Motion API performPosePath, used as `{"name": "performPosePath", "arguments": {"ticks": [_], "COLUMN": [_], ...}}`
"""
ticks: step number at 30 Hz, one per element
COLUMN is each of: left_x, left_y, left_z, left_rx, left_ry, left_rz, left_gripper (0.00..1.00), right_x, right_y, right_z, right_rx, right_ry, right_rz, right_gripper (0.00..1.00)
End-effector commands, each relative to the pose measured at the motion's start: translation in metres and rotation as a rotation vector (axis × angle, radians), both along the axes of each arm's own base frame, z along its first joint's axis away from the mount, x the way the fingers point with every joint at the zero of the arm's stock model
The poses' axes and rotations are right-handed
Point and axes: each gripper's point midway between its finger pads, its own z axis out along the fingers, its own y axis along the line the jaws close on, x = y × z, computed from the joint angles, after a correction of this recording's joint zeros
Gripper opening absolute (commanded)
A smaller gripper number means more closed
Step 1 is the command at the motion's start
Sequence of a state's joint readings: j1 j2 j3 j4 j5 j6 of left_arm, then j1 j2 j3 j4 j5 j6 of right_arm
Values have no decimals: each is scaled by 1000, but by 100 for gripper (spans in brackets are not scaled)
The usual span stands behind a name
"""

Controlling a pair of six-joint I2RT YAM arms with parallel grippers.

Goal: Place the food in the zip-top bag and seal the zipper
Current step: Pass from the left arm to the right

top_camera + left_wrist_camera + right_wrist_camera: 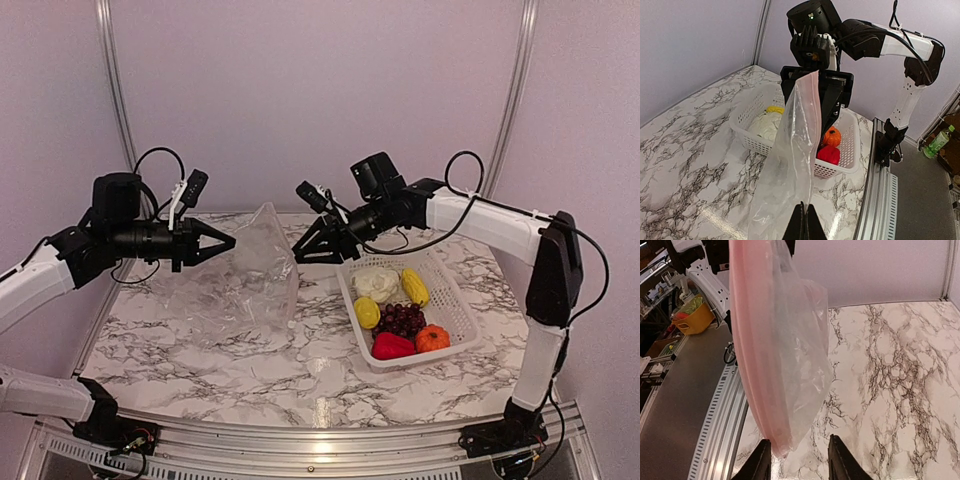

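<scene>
left gripper (804, 214): clamped on zip-top bag (258, 278)
right gripper (799, 442): jaws apart, bag edge just left, running up-down

Both arms reach inward facing each other, left hand (230, 241) pinched closed, right hand (300, 252) parted.

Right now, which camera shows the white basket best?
The top view: the whole basket and all its food are clear. The left wrist view has it half hidden behind the bag. The right wrist view misses it.
</scene>
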State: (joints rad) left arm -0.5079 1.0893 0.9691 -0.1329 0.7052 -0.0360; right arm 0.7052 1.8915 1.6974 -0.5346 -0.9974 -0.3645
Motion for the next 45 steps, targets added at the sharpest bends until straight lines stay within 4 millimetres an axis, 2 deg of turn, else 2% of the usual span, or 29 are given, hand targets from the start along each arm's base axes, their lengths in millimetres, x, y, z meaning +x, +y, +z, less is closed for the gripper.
{"name": "performPosePath", "arguments": {"ticks": [1, 3, 5, 10, 15, 17, 19, 22, 26, 29, 34, 40, 43, 45], "left_x": [-3, -3, -2, -4, -7, -8, -9, -10, -11, -11, -6, 4, 6, 8], "left_y": [-5, -7, -8, -8, -9, -10, -10, -11, -13, -14, -16, -16, -18, -19], "left_z": [-1, -1, -2, -3, -5, -6, -5, -3, -2, -2, -1, 6, 10, 10], "left_rx": [6, 6, 8, 13, 13, 12, 10, 7, 2, 0, -4, -17, -30, -31], "left_ry": [10, 12, 17, 28, 39, 42, 42, 39, 38, 39, 26, -21, -28, -31], "left_rz": [-46, -53, -57, -68, -84, -90, -94, -100, -109, -115, -103, -61, -69, -68], "left_gripper": [0, 0, 0, 0, 0, 0, 0, 0, 0, 0, 0, 0, 0, 0], "right_x": [-15, -21, -23, -26, -14, -12, -3, 12, 26, 28, 13, 0, 2, 1], "right_y": [13, 15, 15, 10, 11, 10, 11, 12, 15, 18, 22, 20, 20, 21], "right_z": [4, 4, 5, 19, 30, 30, 28, 22, 12, 6, 6, -4, -8, -10], "right_rx": [28, 31, 35, 50, 43, 37, 22, -9, -43, -51, -20, -15, -20, -21], "right_ry": [28, 35, 41, -17, -31, -29, -38, -69, -73, -63, -14, 22, 29, 39], "right_rz": [77, 95, 105, 98, -7, -17, -70, -141, -197, -201, -109, -40, -48, -43], "right_gripper": [29, 24, 24, 31, 38, 37, 32, 30, 29, 29, 35, 36, 27, 14]}}
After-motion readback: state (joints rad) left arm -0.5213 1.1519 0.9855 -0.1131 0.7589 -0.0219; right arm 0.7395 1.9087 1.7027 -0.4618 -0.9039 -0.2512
